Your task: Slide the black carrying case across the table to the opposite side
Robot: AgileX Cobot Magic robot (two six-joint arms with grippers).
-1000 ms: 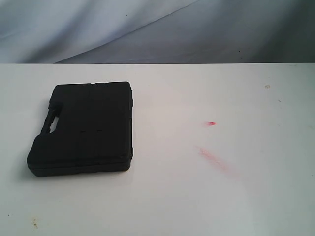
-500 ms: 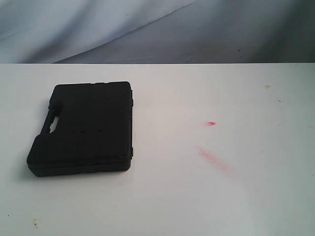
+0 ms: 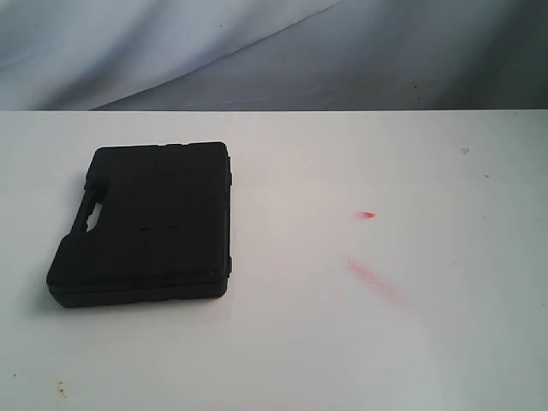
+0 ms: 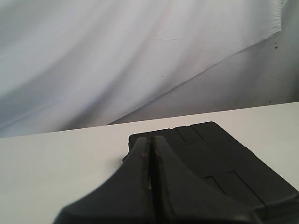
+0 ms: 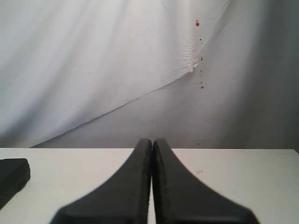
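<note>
The flat black case (image 3: pixel 145 224) lies on the left part of the white table (image 3: pixel 342 342), its cut-out handle facing the left edge. Neither arm shows in the exterior view. In the left wrist view my left gripper (image 4: pixel 150 142) is shut with nothing between its fingers, and the case (image 4: pixel 224 163) lies on the table just beyond and beside the tips. My right gripper (image 5: pixel 152 142) is shut and empty too, above bare table (image 5: pixel 233 172). Only a corner of the case (image 5: pixel 11 179) shows at the edge of the right wrist view.
Red smears (image 3: pixel 370 276) and a small red mark (image 3: pixel 366 215) stain the table right of centre. A few dark specks (image 3: pixel 60 390) sit near the front left. A wrinkled white and grey cloth backdrop (image 3: pixel 257 51) hangs behind the table's far edge.
</note>
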